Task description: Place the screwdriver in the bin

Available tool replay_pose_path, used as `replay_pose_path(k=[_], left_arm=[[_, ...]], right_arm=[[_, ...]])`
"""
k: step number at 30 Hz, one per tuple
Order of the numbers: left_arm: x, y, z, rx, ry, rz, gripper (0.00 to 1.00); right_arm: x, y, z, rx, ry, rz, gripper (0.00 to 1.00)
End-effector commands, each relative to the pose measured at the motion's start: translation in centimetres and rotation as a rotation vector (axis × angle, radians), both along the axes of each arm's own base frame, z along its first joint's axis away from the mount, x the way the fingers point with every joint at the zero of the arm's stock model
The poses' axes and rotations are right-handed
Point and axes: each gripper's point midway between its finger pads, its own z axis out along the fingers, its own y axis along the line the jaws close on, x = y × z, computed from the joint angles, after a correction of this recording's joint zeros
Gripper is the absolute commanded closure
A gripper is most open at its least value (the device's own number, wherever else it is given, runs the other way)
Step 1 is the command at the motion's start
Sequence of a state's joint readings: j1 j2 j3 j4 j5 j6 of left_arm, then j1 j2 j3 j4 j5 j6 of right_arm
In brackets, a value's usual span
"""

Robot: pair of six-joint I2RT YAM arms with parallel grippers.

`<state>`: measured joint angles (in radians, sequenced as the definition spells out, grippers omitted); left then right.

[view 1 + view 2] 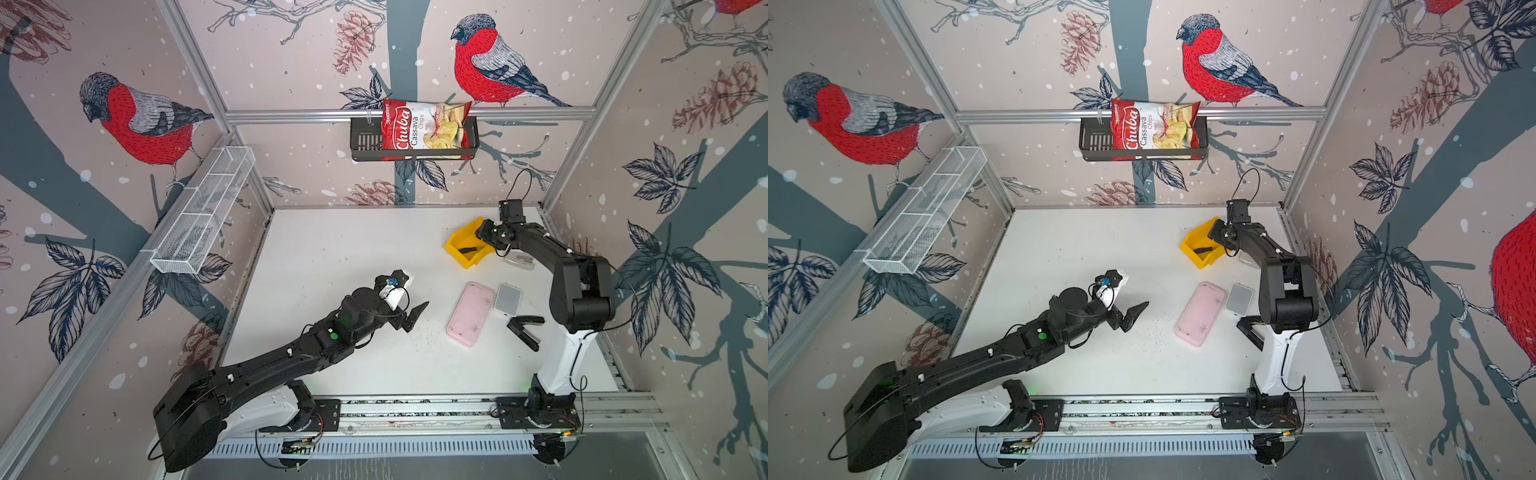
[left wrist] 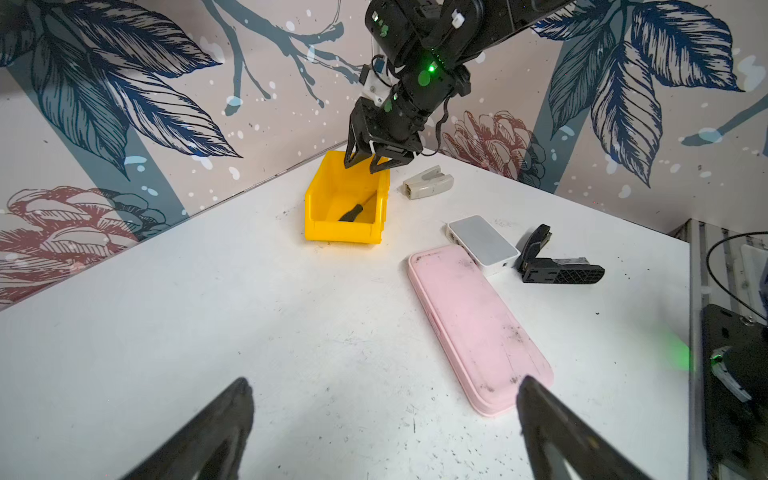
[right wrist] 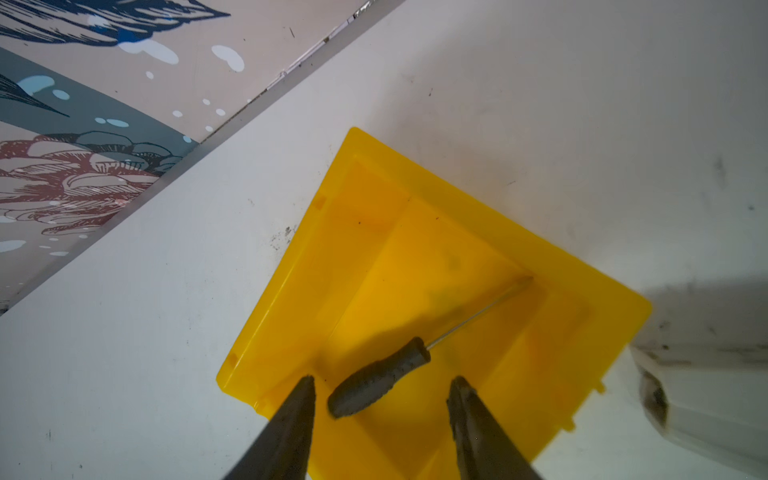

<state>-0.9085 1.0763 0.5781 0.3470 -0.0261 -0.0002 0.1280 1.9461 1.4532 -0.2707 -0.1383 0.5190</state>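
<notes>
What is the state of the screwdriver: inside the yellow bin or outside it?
Inside. The screwdriver lies on the floor of the bin, between its walls; nothing grips it.

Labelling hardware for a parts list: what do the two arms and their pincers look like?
The left arm and right arm are matte black with white base links, thin black looping cables and green lights. The left pincer and right pincer each have two black, tapered, triangular fingers.

"Chuba Cassava Chips" (chip bag (image 1: 424, 129))
</notes>
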Motion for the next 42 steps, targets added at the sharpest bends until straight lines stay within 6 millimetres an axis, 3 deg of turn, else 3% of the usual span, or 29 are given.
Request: replay_pose_path(k=[1,9,14,18,25,31,42], left_arm=[[0.3,0.5,0.3,-0.014,-0.008,0.033,0.02],[1.6,2.9,0.3,-0.007,-0.017,0.138,0.02],[3.0,5.2,0.5,0.014,-0.034,0.198,0.02],[4.1,7.6,0.4,0.035,-0.058,0.265,0.02],[6.5,12.8,-0.4,0.062,-0.093,0.408,0.03],[8.4,17.8,-2.0,0.070,-0.125,0.550,0.04],[9.8,28.0,-5.4,0.000,-0.205,0.909,0.03]], right_arm=[[0.1,-0.5,1.5,-0.027,-0.048,0.003,0.39],[-1.2,-0.5,5.6,-0.056,-0.199,0.059,0.15],[-3.1,-1.1,8.6,-0.092,-0.322,0.074,0.08],[-5.3,-1.9,11.3,-0.156,-0.465,0.085,0.00],[-10.3,-4.2,14.7,-0.284,-0.710,0.032,0.00],[-13.3,-6.0,13.2,-0.365,-0.776,-0.013,0.00],[-15.0,-8.2,7.5,-0.530,-0.795,-0.048,0.00]])
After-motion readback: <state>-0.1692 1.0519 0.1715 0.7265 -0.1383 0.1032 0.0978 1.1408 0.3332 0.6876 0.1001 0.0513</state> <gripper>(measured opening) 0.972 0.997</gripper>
